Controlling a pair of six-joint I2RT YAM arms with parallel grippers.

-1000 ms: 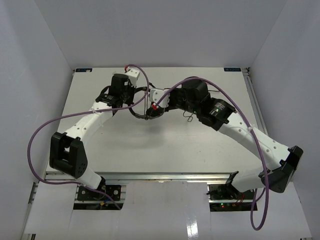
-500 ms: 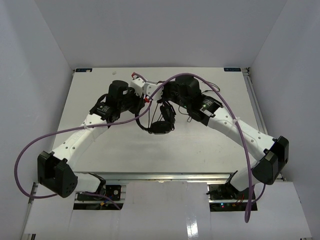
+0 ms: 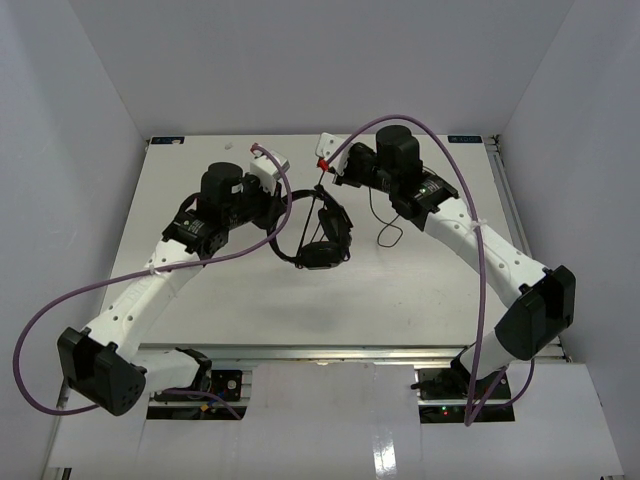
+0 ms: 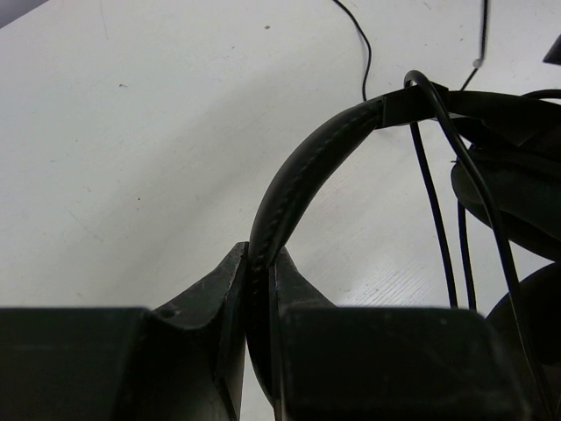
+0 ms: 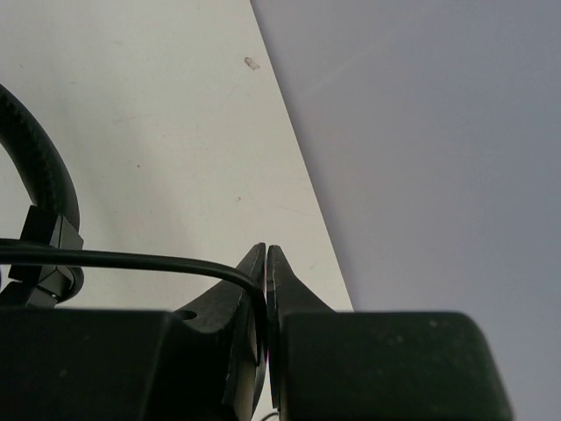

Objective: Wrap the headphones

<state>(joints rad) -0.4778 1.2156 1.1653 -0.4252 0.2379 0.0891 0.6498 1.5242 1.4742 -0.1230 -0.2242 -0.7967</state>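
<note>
Where the headphones [image 3: 330, 222] sit: near the middle of the table [image 3: 250, 300], earcups [image 3: 320, 254] toward 3 o'clock, headband [image 4: 298, 175] arching toward 9 o'clock.
Left gripper [image 4: 259, 263]: at 9 o'clock of the earcups, jaws pinched tight on the headband.
Right gripper [image 5: 266, 260]: at 12 o'clock of the headphones, jaws closed on the thin cable [image 5: 131, 259].
Cable slack: a loop lies on the table at 3 o'clock of the earcups.

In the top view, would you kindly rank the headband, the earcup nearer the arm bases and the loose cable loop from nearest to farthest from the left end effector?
From the left end effector:
1. headband: pinched in its jaws.
2. near earcup: just right of it, toward the bases.
3. cable loop: farthest, well to the right.
</note>
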